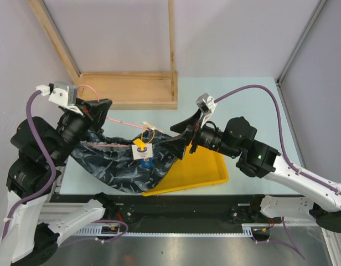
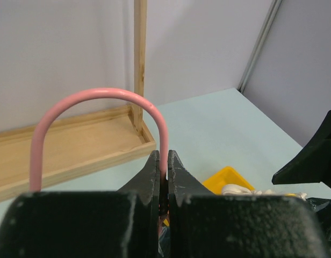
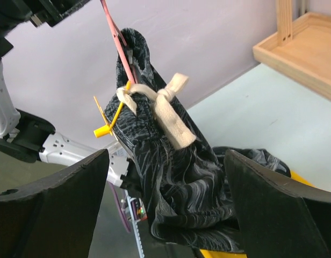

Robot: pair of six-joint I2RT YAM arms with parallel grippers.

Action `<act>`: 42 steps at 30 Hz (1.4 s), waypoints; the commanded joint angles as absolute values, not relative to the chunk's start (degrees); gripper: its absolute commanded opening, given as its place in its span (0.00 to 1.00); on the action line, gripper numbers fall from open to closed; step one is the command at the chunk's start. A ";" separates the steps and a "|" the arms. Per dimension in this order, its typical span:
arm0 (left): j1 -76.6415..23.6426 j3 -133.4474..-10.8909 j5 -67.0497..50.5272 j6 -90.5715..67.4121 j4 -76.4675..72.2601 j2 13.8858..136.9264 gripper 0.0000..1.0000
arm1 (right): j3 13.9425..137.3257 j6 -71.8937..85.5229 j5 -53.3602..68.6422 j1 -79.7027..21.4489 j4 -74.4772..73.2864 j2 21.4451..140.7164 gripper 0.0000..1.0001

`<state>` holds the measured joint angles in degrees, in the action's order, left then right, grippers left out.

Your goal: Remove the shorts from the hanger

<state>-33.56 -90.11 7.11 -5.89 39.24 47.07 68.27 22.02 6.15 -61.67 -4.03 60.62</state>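
The black shorts with a pale wavy print hang from the pink wire hanger and sag onto the table. Paper tags dangle at the waistband. My left gripper is shut on the hanger's hook and holds it up. In the left wrist view the pink hook arches up out of my closed left gripper. My right gripper is open at the shorts' right end. In the right wrist view the shorts hang between the fingers of my open right gripper, below the cream drawstring and the hanger wire.
A yellow tray lies under the shorts' right end, at the table's front edge. A wooden frame with a shallow tray base stands at the back left and shows in the left wrist view. Grey walls close in on the left and right.
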 commanded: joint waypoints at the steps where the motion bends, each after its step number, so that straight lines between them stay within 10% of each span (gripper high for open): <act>1: -33.49 -90.09 5.02 -4.04 33.66 47.46 0.00 | 69.87 21.62 3.95 -61.88 1.58 60.73 0.92; 21: -33.49 -85.96 3.34 -5.45 34.98 45.00 0.00 | 73.56 21.36 7.64 -61.96 4.74 66.97 0.59; 28: -33.49 -86.13 3.51 -6.94 34.45 44.30 0.00 | 73.56 22.15 9.75 -61.88 4.92 67.50 0.33; 32: -33.40 -86.13 5.79 -8.35 34.37 44.03 0.00 | 73.56 21.89 8.53 -61.96 3.96 66.54 0.00; 42: -33.49 -82.45 17.40 -11.95 31.99 39.21 0.00 | 73.30 19.95 -3.41 -62.14 -5.62 61.18 0.00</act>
